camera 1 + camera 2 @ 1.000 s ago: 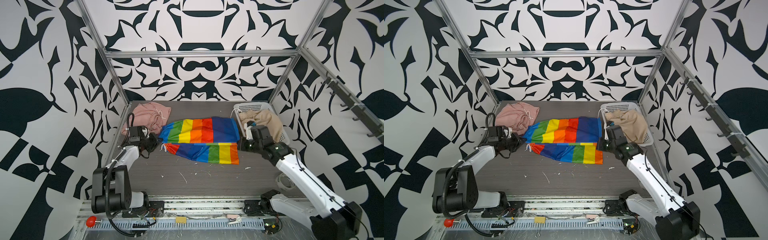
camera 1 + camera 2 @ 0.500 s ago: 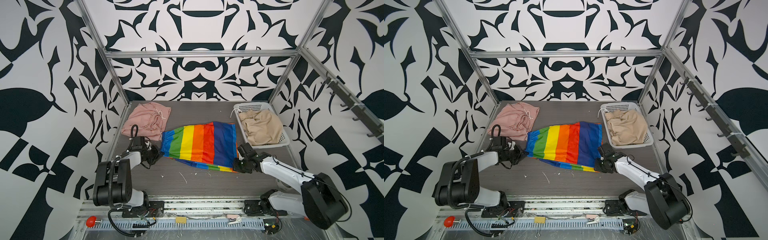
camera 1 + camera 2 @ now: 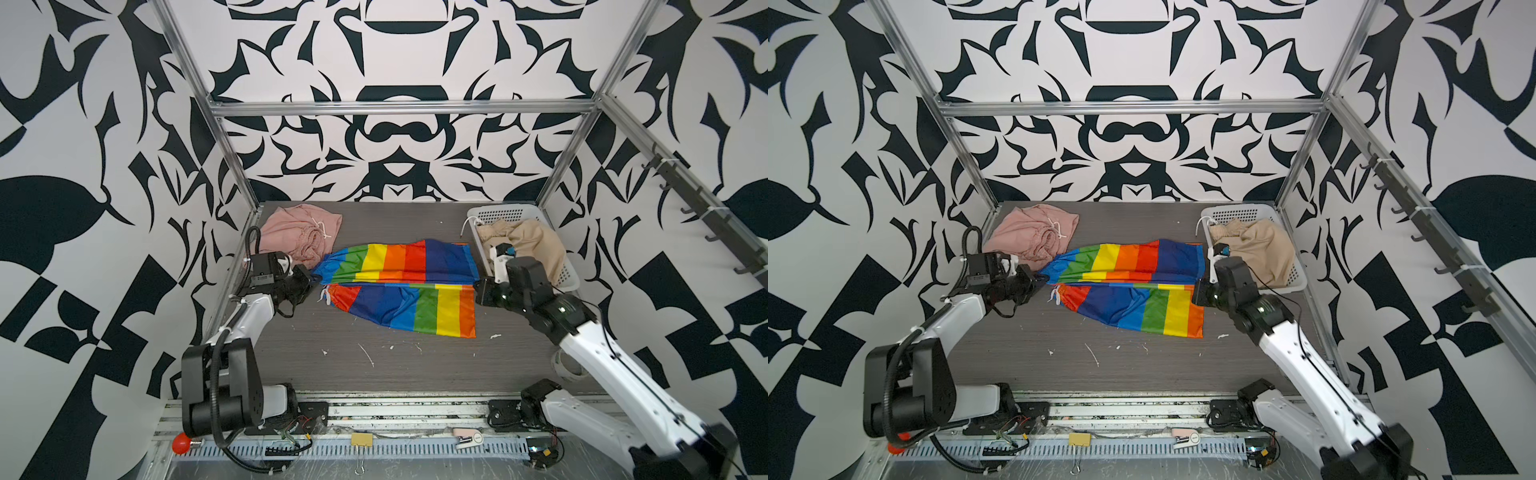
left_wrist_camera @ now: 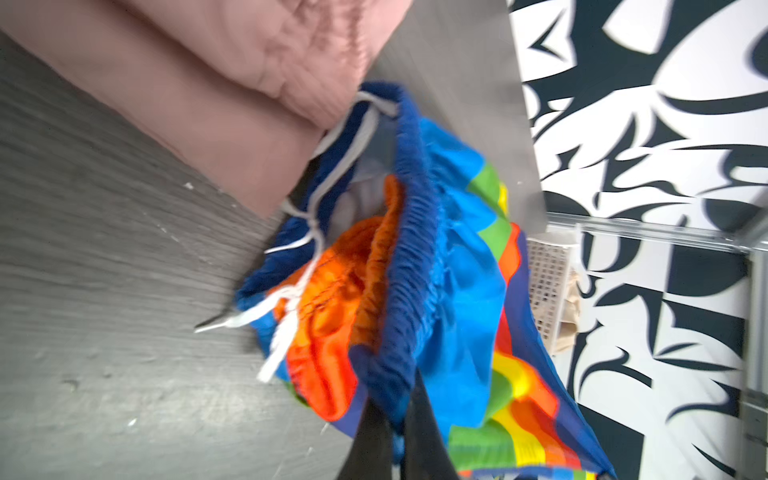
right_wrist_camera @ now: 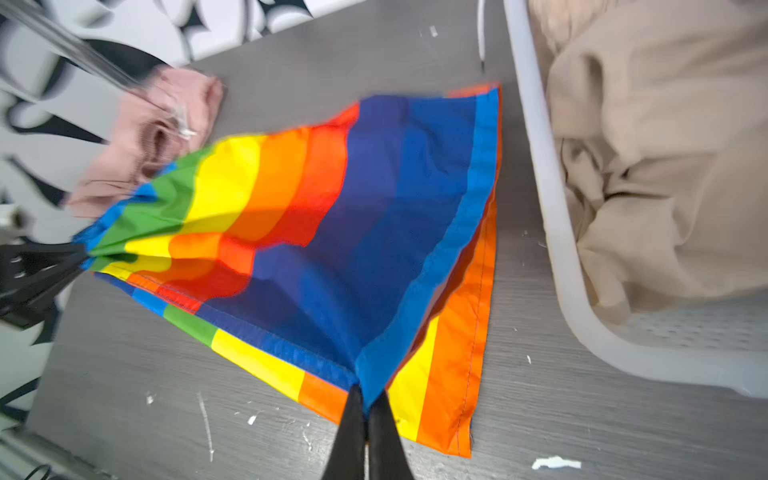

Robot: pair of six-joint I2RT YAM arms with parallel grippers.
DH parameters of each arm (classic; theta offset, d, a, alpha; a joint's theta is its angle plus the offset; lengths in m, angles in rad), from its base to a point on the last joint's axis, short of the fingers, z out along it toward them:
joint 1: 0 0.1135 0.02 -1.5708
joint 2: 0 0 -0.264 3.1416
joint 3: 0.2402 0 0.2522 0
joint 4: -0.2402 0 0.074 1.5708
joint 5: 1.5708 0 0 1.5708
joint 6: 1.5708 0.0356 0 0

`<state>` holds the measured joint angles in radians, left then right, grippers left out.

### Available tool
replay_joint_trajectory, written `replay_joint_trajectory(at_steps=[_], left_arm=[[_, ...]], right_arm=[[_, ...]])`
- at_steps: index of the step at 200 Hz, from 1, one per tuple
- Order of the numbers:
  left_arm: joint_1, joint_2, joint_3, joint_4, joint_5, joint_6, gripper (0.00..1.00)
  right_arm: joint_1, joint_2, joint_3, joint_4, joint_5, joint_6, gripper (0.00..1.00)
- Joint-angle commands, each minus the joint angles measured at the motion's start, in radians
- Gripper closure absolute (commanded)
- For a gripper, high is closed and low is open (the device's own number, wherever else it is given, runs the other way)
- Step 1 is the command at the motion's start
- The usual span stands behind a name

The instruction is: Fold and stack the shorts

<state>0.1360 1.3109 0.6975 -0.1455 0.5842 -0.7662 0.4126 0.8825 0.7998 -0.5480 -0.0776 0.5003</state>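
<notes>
Grey tabletop (image 3: 415,365) under busy patterned walls (image 3: 395,124): left gripper (image 3: 311,281) pinches the waistband (image 4: 411,232), right gripper (image 3: 477,286) the hem (image 5: 457,232), rainbow shorts (image 3: 399,266) stretched between them mid-fold; next, I'd guess, lay halves flush.

Pink shorts (image 4: 208,83) blurred, edge-cropped

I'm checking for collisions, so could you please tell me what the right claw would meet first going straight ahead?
The right claw is shut on the rainbow shorts, so it would push into them first; beyond, depth is unclear.
</notes>
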Motion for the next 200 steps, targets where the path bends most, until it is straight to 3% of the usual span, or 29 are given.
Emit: replay_joint_trajectory(at_steps=[1, 28, 91, 105, 135, 162, 179, 200], left_arm=[[0.046, 0.021, -0.08, -0.026, -0.025, 0.005, 1.0], [0.049, 0.084, -0.137, 0.038, -0.002, -0.002, 1.0], [0.048, 0.121, -0.188, 0.087, -0.025, 0.015, 1.0], [0.047, 0.102, -0.186, 0.087, -0.017, 0.005, 0.79], [0.048, 0.015, -0.129, -0.011, -0.033, 0.02, 0.44], [0.056, -0.045, 0.025, -0.24, -0.196, 0.109, 0.02], [0.057, -0.079, 0.112, -0.3, -0.241, 0.135, 0.0], [-0.001, -0.07, 0.173, -0.186, -0.184, 0.074, 0.01]], right_arm=[[-0.006, 0.031, -0.175, -0.077, 0.003, 0.034, 1.0], [-0.003, 0.066, -0.302, 0.015, -0.033, 0.123, 1.0], [0.0, 0.251, -0.331, 0.11, -0.035, 0.127, 1.0], [0.005, 0.266, -0.328, 0.118, -0.042, 0.127, 0.99], [0.01, 0.198, -0.244, 0.024, -0.047, 0.084, 0.7], [0.011, 0.115, -0.087, -0.117, 0.012, 0.02, 0.49], [0.011, 0.122, 0.01, -0.164, 0.022, -0.016, 0.34], [0.012, 0.176, 0.041, -0.052, -0.063, 0.011, 0.15]])
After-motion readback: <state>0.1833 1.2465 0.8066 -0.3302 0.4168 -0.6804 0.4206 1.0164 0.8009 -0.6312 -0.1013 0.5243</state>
